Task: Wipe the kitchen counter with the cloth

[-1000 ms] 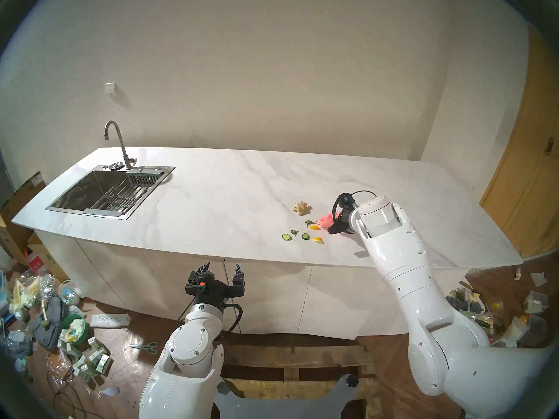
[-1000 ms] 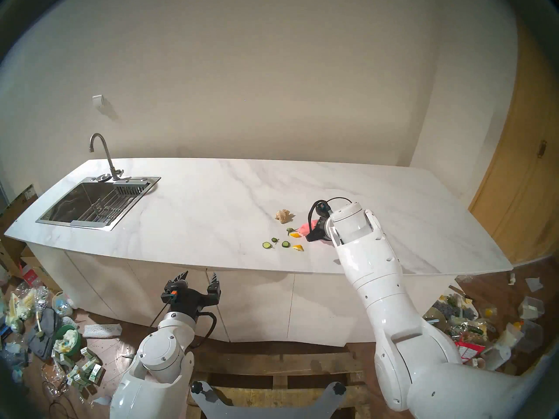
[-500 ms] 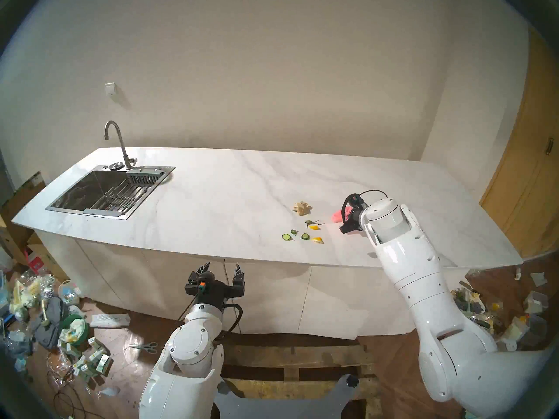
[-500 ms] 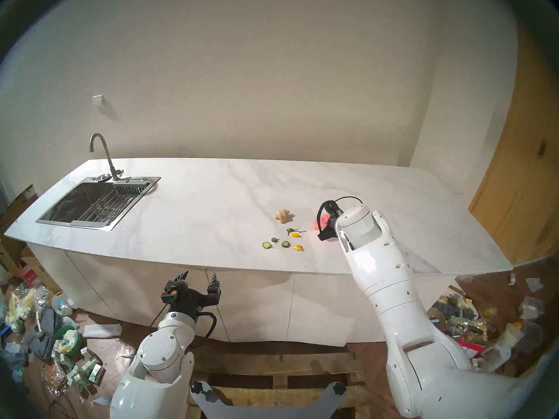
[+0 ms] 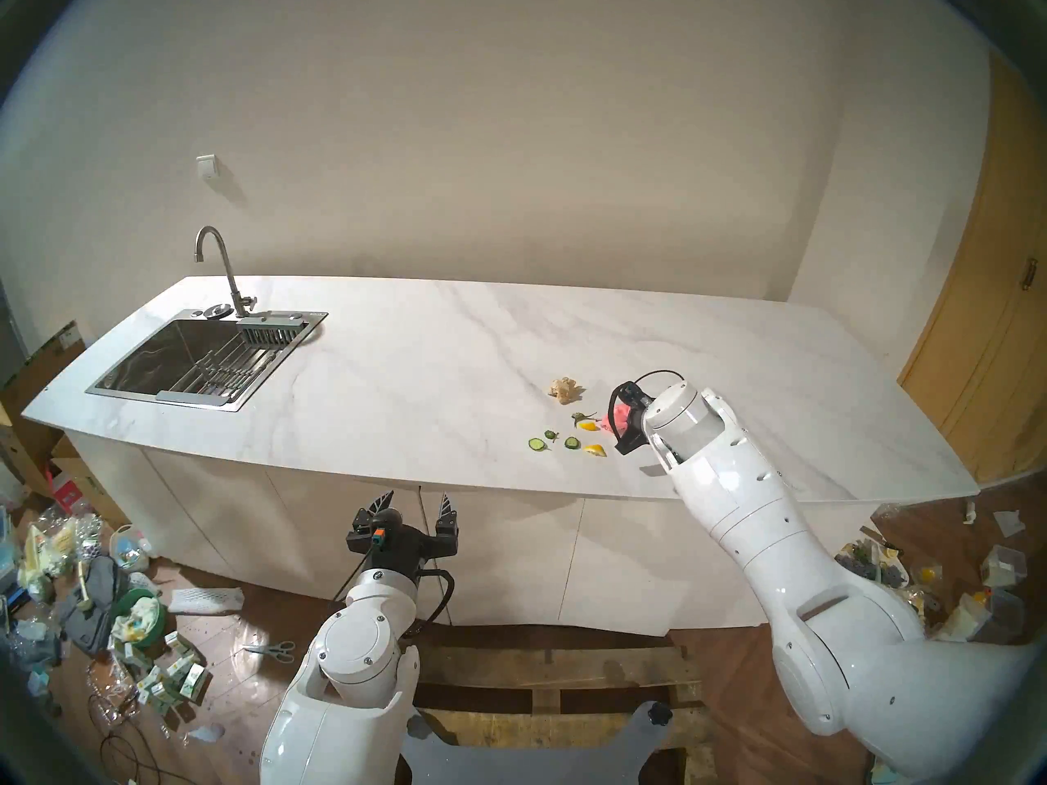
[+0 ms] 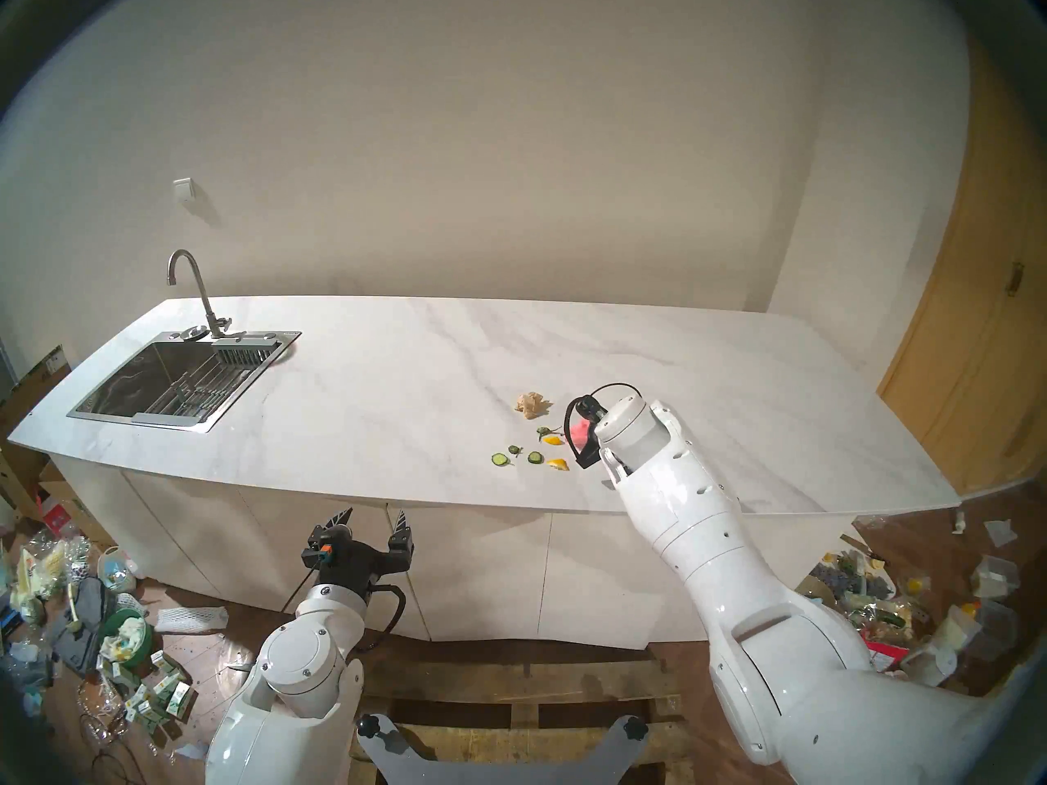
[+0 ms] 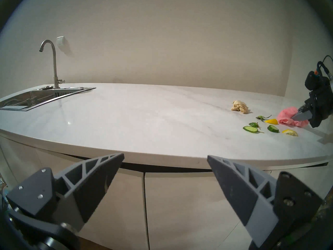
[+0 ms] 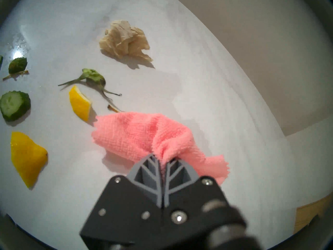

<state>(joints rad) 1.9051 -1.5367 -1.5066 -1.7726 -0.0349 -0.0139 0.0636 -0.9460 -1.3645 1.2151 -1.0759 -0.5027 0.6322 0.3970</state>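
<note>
Plain beige wall behind, bare except for a white switch plate above the faucet side. Wooden door at far right with a brass handle. Dark wood floor below, littered on the left with boxes, bags and scissors, on the right with containers and wrappers. Wooden pallet in front. Dim, warm, even light.
</note>
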